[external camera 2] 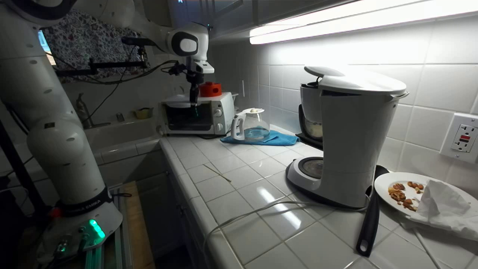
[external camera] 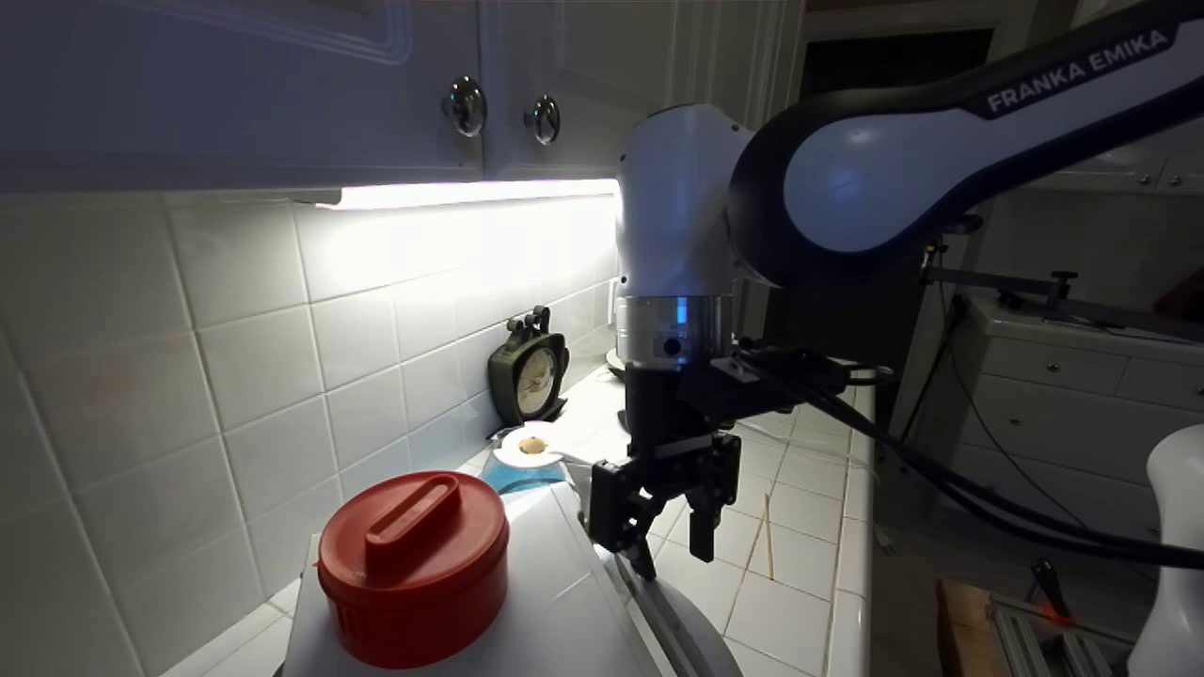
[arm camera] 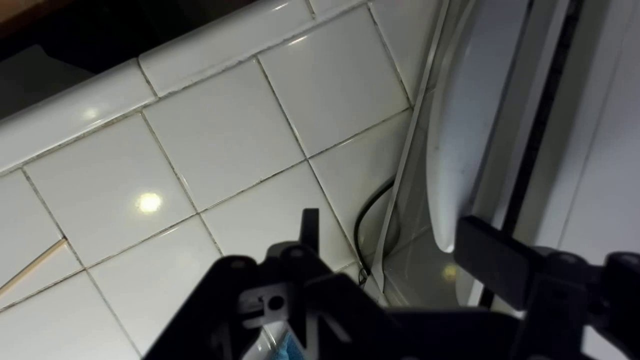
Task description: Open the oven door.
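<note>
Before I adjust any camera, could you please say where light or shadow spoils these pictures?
In both exterior views, the under-cabinet light washes out nearby wall tiles; in an exterior view, a white reflection streaks the counter and the oven glass looks dark; in the wrist view, a glare spot dots the counter and the claw shows dark.

the gripper point(arm camera: 390, 227) holds its fingers point(arm camera: 492, 260) apart, one overlapping the lower part of the white handle point(arm camera: 465, 125) of the oven point(arm camera: 610, 165); contact cannot be told. on the tiled counter point(arm camera: 220, 130), a dark cord point(arm camera: 361, 216) curves beside the oven and a thin stick point(arm camera: 35, 265) lies at the view's left edge.
</note>
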{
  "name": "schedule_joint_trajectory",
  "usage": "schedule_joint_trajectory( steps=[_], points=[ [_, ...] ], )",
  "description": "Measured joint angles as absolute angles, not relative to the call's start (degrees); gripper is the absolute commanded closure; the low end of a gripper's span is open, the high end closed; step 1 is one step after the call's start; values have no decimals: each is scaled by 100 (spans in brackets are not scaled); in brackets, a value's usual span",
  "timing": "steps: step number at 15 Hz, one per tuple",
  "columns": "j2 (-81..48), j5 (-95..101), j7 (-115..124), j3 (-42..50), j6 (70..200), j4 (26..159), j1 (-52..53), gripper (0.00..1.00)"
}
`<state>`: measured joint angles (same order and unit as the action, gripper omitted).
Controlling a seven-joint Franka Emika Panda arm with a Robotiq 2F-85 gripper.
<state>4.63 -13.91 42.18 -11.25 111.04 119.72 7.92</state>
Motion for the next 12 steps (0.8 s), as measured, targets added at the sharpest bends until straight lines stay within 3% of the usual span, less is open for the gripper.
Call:
schedule_joint_trajectory(
  steps=[12],
  points=[
    [321,-1374,4290,-1079,10534,12012,786,40]
  ],
)
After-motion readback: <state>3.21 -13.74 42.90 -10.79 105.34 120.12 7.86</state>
